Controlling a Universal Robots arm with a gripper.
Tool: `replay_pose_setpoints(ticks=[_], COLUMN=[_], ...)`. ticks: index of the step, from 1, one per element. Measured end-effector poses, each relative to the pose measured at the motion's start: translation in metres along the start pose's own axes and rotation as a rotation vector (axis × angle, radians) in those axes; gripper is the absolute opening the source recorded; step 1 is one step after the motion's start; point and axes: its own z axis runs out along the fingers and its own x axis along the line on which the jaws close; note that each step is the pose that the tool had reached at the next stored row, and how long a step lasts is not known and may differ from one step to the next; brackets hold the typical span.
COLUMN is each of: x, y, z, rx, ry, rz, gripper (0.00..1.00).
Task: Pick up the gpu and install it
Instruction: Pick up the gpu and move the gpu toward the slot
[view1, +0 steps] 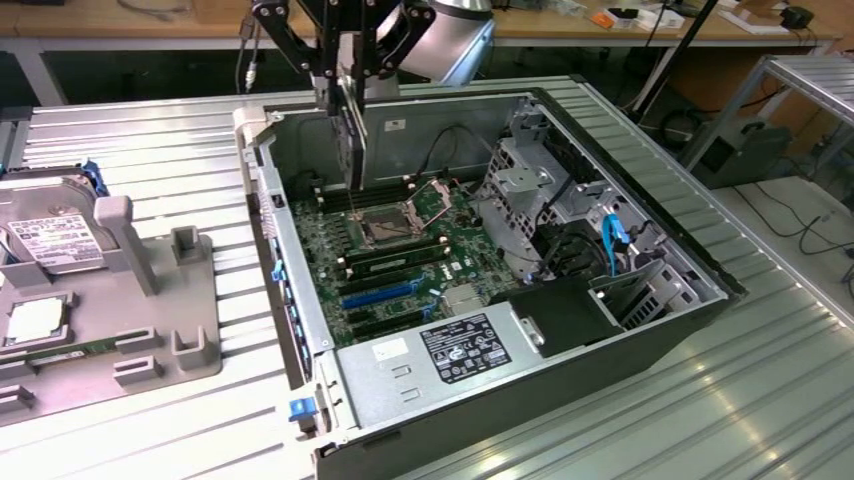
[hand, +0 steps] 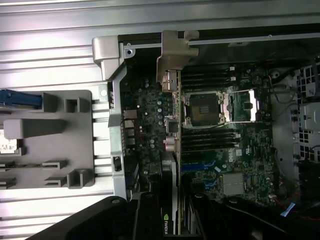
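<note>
My gripper (view1: 342, 62) is shut on the gpu (view1: 350, 135), which hangs edge-down over the open computer case (view1: 667, 300), above the far part of the motherboard (view1: 400, 250). In the wrist view the gpu (hand: 174, 145) shows edge-on, a thin green card with its silver bracket (hand: 172, 52) at the far end near the case's rear wall. The black fingers (hand: 146, 215) of the gripper (hand: 172, 217) clamp it from both sides. The card is above the board, apart from the blue slots (view1: 384, 296).
A CPU socket (view1: 387, 226) and memory sticks (view1: 400, 262) lie on the board under the card. The drive cage (view1: 534, 185) and power supply (view1: 447, 350) fill the case's other parts. A grey fixture tray (view1: 147, 330) with a hard drive (view1: 51, 240) sits at the exterior view's left.
</note>
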Motion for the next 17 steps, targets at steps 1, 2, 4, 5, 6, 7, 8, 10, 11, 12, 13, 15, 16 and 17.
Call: replay_pose_setpoints(ticks=[1, 2, 4, 5, 6, 7, 8, 10, 11, 12, 13, 15, 16, 17], x=[-0.003, -0.005, -0.01, -0.012, -0.014, -0.016, -0.019, -0.023, -0.024, -0.026, -0.029, -0.033, -0.036, -0.039], y=[0.0002, 0.0003, 0.0005, 0.0006, 0.0007, 0.0008, 0.001, 0.0012, 0.0013, 0.0014, 0.0016, 0.0018, 0.0019, 0.0021], z=[0.0001, 0.0001, 0.0003, 0.0003, 0.0004, 0.0004, 0.0005, 0.0006, 0.0006, 0.0007, 0.0007, 0.0008, 0.0009, 0.001], rx=[0.0, 0.0001, 0.0, 0.0001, 0.0, -0.0001, 0.0, 0.0, 0.0, 0.0, 0.0, 0.0, 0.0, 0.0], ry=[0.0001, 0.0001, 0.0, 0.0, 0.0, 0.0, 0.0, 0.0, 0.0, 0.0, 0.0, 0.0, 0.0, 0.0], rz=[0.0, 0.0, 0.0, 0.0, 0.0, 0.0, 0.0, 0.0, 0.0, 0.0, 0.0, 0.0, 0.0, 0.0], gripper=[0.27, 0.27, 0.27, 0.27, 0.27, 0.27, 0.27, 0.27, 0.27, 0.27, 0.27, 0.27, 0.27, 0.27])
